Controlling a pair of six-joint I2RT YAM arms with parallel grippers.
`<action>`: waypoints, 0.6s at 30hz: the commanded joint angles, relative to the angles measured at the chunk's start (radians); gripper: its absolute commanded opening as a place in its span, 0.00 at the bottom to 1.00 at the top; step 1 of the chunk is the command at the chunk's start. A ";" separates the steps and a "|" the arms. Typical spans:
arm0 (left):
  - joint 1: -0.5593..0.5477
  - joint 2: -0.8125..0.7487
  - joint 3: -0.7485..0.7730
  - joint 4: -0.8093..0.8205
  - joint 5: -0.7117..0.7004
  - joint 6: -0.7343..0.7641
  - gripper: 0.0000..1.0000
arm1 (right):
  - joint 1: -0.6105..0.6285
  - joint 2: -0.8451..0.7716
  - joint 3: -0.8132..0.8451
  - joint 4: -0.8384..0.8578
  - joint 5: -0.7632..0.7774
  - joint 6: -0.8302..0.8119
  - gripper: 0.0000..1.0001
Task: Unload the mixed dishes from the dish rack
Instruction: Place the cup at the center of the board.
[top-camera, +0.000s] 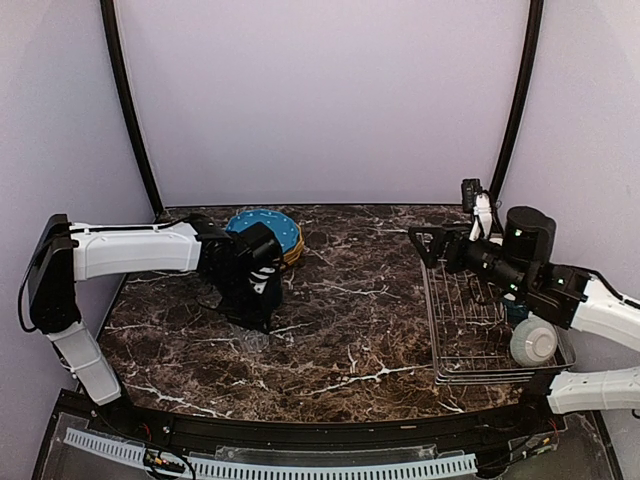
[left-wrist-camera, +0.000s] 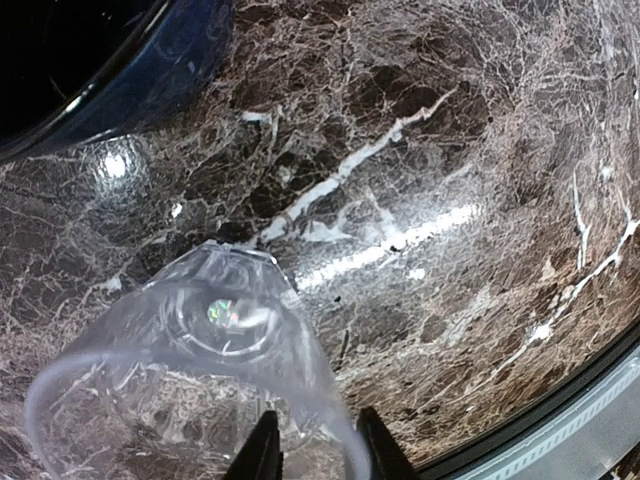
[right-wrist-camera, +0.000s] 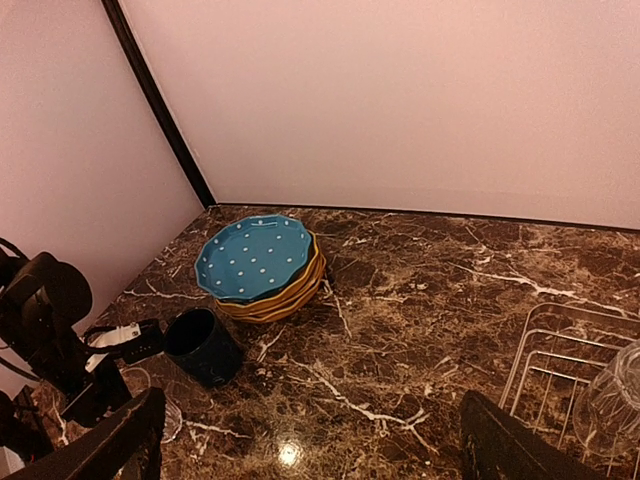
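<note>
The clear glass tumbler (left-wrist-camera: 190, 390) fills the lower left of the left wrist view. It is thin-walled and transparent, with a round rim and a faceted base seen through the glass. It stands upright on the table (top-camera: 350, 330), its long axis vertical and its mouth pointing up at the camera.

The left gripper (left-wrist-camera: 315, 455) sits at 5 o'clock on the rim. Its two dark fingers (left-wrist-camera: 262, 455) straddle the glass wall with a narrow gap. Whether they press on the wall cannot be determined.

The table is polished dark brown marble with white veins.

The dark blue cup (left-wrist-camera: 100, 70) is glossy and cylindrical. It stands upright, mouth up, at 11 o'clock from the tumbler and clear of it.

In the top view, the plate stack lies at 11 o'clock from table centre, just beyond the left arm. The blue white-dotted plate (right-wrist-camera: 255, 258) has a scalloped edge and lies flat, face up, on the yellow plates (right-wrist-camera: 290, 298).

The dish rack (top-camera: 470, 330) is silver wire grid with low sides. It sits at 3 o'clock, its long axis running 12 to 6.

A pale rounded bowl (top-camera: 533, 342) rests in the rack's near right corner.

The right gripper (right-wrist-camera: 310, 410) hangs over the rack's far left corner, fingers spread wide and holding nothing.
</note>
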 joint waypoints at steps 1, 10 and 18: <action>-0.006 -0.014 0.023 -0.013 -0.020 0.031 0.35 | -0.005 0.038 0.017 -0.016 0.036 -0.031 0.99; -0.006 -0.185 -0.030 0.064 0.013 0.100 0.59 | -0.027 0.296 0.320 -0.467 0.339 -0.097 0.99; -0.006 -0.389 -0.120 0.254 0.087 0.160 0.77 | -0.299 0.523 0.500 -0.625 0.204 -0.003 0.99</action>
